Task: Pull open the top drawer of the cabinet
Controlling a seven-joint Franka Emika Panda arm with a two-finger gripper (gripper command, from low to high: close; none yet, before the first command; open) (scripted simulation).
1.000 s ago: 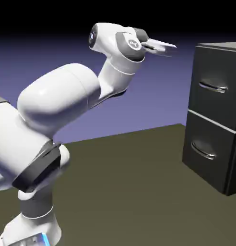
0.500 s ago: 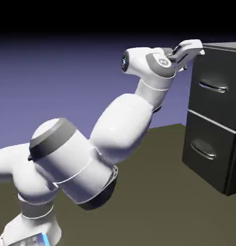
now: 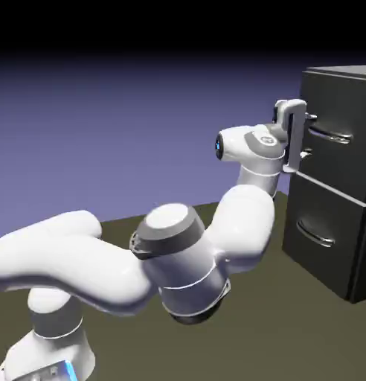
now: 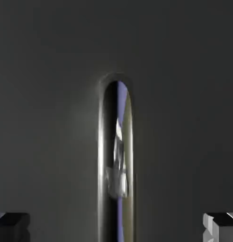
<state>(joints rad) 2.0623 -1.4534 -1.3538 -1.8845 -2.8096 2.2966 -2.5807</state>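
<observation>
We see the end effector (image 3: pixel 311 135), jaws spread wide and empty, facing the top drawer (image 3: pixel 342 152) of the cabinet (image 3: pixel 331 245); its silver handle (image 4: pixel 116 160) stands between the fingertips (image 4: pixel 12 224), toward twelve o'clock.

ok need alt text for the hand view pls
A curved silver handle runs up the middle of the top drawer, whose dark grey front fills the frame. The open gripper faces it, one grey fingertip in each bottom corner, well clear of the bar.
</observation>
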